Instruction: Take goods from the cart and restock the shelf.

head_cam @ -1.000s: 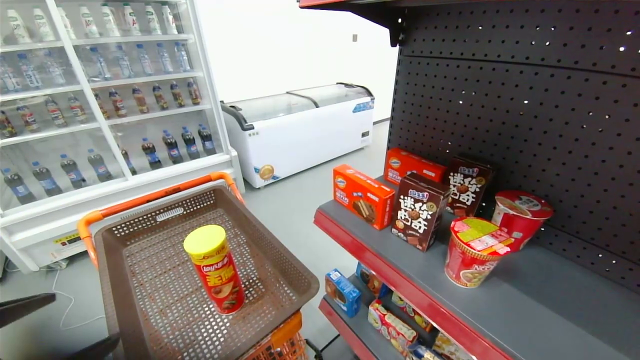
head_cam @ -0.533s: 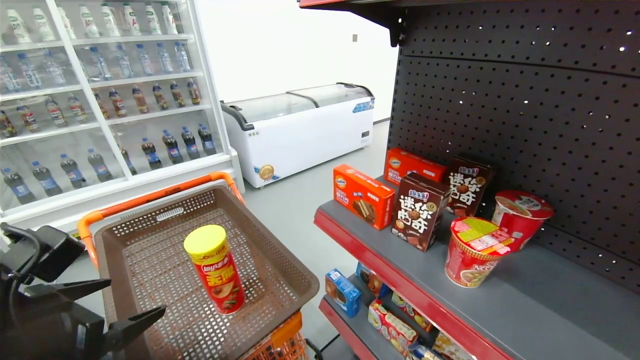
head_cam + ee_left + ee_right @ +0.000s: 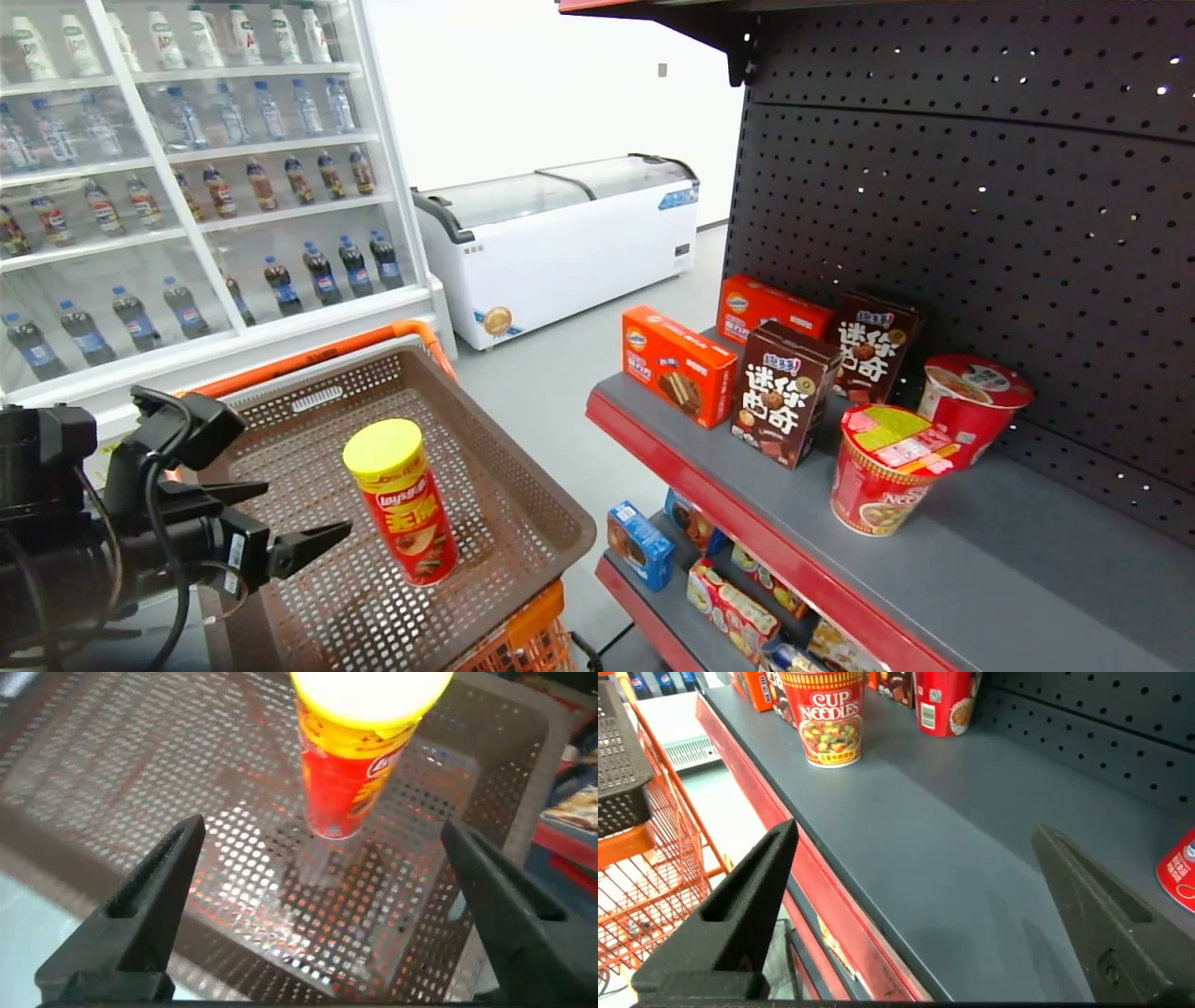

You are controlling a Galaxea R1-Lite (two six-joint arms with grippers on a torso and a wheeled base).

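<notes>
Over the basket's near side: the left gripper (image 3: 308, 509) hung with both fingers spread wide and nothing between them. It pointed at the chip can (image 3: 401, 504) and was just short of it, not touching.
Chip can: it stood upright on the floor of the brown perforated basket (image 3: 509, 448) of the cart (image 3: 308, 357), the only item I could see in there.
Other arm: the right gripper (image 3: 915, 833) was also parted and empty, above the bare grey stretch of the shelf (image 3: 980, 569).
Already on the shelf: two orange boxes (image 3: 677, 367), two brown boxes (image 3: 784, 392) and two noodle cups (image 3: 882, 471) stood in pairs, one behind the other. Whether any of them came from the cart I could not tell.
Left to do: as I judged it, the whole job for this can lay ahead, meaning closing on it, lifting it out, carrying it across and setting it down. The open deck beside the cups looked the likely spot.
Print on the can: it had a yellow lid and a red label with a round logo and bold yellow characters.
Print on the shelf goods: the brown boxes carried large white characters, the orange boxes a small round badge, and the cups bold lettering on their sides. I leave the brand names unread.
Farther off: bottles filled the drinks cooler (image 3: 187, 187), their labels too small to read.
</notes>
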